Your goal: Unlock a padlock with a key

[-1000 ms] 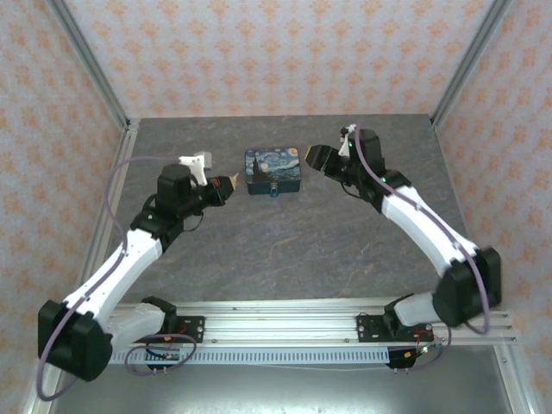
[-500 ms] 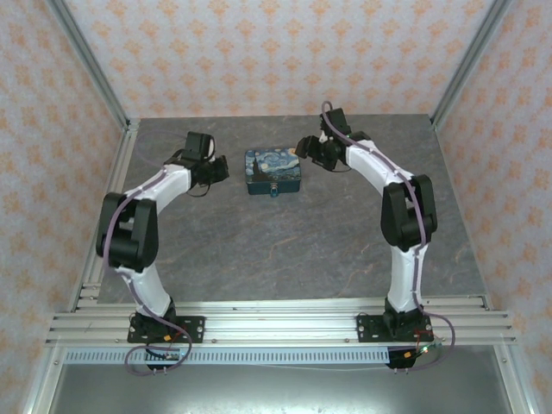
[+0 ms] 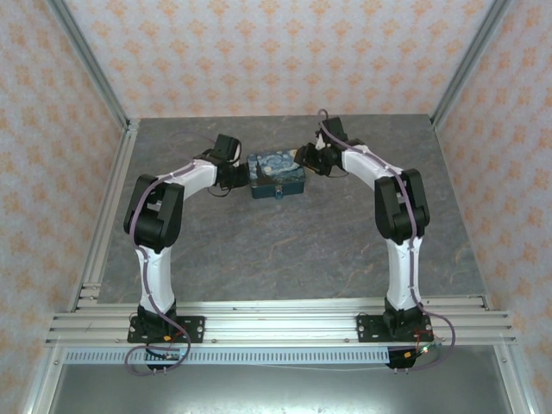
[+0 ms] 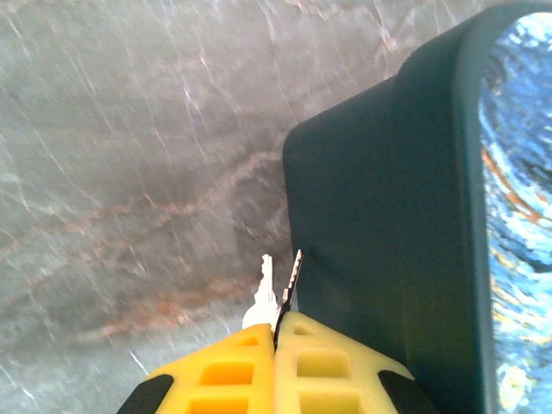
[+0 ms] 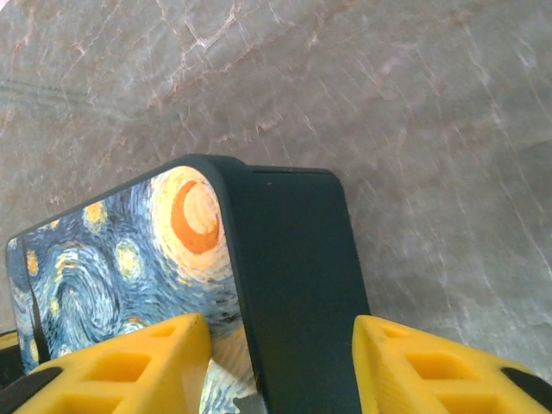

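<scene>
left gripper [image 4: 276, 326] pinched closed, right gripper [image 5: 279, 332] jaws apart

The tin [image 3: 276, 172] sits far-middle on the table [image 3: 285, 259], left gripper [image 3: 245, 175] with key [image 4: 266, 286] just left of it, right gripper [image 3: 303, 159] astride its right end.

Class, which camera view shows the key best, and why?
Left wrist: the key sticks out clearly from the shut left pincer, beside the tin. In the top external view it is too small to tell; the right wrist view faces the tin's other end.
</scene>
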`<state>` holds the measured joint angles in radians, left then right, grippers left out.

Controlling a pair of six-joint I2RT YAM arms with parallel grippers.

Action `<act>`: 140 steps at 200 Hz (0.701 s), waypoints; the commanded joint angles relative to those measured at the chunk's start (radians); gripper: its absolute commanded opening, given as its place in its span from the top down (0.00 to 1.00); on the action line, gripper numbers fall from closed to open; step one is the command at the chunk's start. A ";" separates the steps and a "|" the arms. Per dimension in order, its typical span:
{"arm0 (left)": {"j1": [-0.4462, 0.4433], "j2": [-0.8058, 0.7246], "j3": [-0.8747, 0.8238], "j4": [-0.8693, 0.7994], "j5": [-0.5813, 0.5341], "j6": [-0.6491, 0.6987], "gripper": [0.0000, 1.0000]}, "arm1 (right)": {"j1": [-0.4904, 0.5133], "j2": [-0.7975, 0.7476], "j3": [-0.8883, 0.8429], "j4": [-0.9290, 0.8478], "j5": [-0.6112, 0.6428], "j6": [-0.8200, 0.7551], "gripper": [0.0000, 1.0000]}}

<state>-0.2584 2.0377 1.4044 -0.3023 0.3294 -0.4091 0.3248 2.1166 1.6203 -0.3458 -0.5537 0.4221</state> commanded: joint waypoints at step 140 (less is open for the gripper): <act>-0.021 -0.505 -0.399 -0.052 -0.133 0.070 1.00 | 0.147 -0.691 -0.590 -0.054 0.409 0.065 0.34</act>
<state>-0.2920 1.6226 1.0664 -0.3126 0.2401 -0.3744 0.4000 1.5658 1.1107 -0.3676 -0.3412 0.4755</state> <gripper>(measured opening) 0.048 0.665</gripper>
